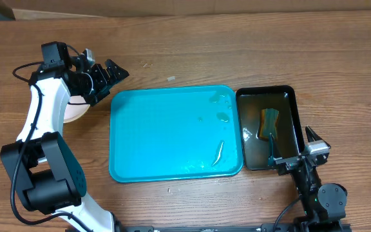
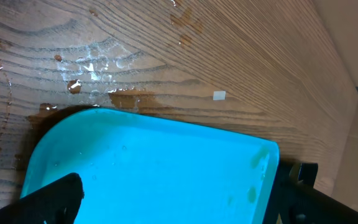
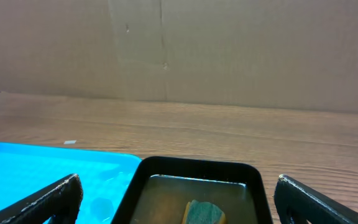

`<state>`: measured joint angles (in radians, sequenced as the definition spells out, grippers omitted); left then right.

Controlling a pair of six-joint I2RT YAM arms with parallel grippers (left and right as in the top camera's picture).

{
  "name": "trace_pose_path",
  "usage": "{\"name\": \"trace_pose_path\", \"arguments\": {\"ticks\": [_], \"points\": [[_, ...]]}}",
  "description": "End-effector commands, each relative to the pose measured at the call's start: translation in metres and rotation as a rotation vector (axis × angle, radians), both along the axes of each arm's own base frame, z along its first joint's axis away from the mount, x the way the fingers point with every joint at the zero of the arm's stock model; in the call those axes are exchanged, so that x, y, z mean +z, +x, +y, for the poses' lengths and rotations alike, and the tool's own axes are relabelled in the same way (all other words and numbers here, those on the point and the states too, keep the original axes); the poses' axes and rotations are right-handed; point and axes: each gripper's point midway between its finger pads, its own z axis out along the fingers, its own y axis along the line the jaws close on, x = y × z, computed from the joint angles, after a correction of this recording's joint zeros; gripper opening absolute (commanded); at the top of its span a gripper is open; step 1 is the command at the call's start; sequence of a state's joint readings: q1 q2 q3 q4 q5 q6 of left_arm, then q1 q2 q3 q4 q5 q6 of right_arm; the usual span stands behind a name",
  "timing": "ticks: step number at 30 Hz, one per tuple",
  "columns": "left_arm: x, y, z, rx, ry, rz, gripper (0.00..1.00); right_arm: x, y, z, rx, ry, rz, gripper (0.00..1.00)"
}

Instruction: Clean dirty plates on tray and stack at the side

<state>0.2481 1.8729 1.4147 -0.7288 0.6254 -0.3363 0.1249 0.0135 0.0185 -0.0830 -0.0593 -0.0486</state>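
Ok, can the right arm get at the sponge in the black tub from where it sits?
Probably yes. The right arm is at the near end of the black tub, jaws open and facing in. The sponge lies uncovered in murky water just ahead, with nothing between.

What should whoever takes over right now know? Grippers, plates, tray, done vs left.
Left gripper: open, empty, by the tray's far-left corner.
Right gripper: open, empty, at the black tub's near end; the sponge lies in it.
Plates: a white one shows left of the tray, mostly hidden under the left arm; count unclear.
Done: no plates on the tray, only water.
Left: probably just checking the stack.
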Motion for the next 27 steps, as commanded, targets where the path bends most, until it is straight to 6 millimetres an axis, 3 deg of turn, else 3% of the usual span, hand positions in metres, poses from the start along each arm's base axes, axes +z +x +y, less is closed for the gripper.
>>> {"name": "trace_pose_path", "arguments": {"ticks": [1, 21, 24, 27], "points": [[0.009, 0.005, -0.003, -0.025, -0.001, -0.036, 1.00, -0.002, 0.001, -0.003, -0.016, -0.004, -0.003, 1.00], [0.009, 0.005, -0.003, -0.024, 0.002, -0.036, 1.00, -0.002, 0.001, -0.003, -0.016, -0.004, -0.003, 1.00], [0.010, 0.005, 0.005, -0.001, 0.084, -0.035, 1.00, -0.002, 0.001, -0.003, -0.016, -0.004, -0.003, 1.00], [0.029, 0.004, 0.022, 0.049, 0.215, -0.072, 1.00, -0.002, 0.001, -0.003, -0.016, -0.004, -0.003, 1.00]]}}
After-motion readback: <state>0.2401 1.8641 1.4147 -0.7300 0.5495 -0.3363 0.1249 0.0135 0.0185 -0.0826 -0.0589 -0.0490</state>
